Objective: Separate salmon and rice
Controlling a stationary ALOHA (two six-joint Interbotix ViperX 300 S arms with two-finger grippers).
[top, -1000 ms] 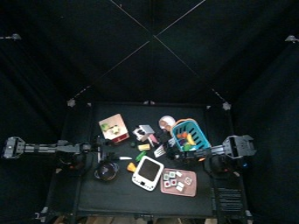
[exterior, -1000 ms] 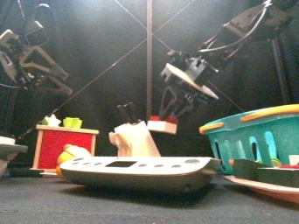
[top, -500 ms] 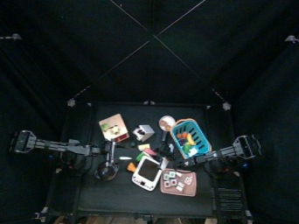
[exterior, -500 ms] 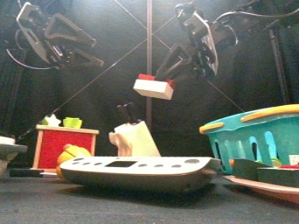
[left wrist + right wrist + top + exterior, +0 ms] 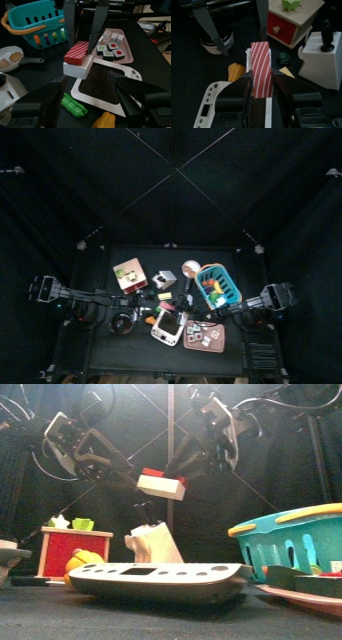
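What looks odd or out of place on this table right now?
Only the salmon sushi piece: it hangs tilted in mid-air above the white toy cooktop, pinched by the right gripper. The open left gripper faces it without touching. Nothing looks spilled or broken.

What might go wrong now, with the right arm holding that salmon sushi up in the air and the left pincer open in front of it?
The right pincer grips the salmon sushi high over the white toy cooktop; a slip would likely drop it there. The open left pincer may grab both layers, or knock the piece loose.
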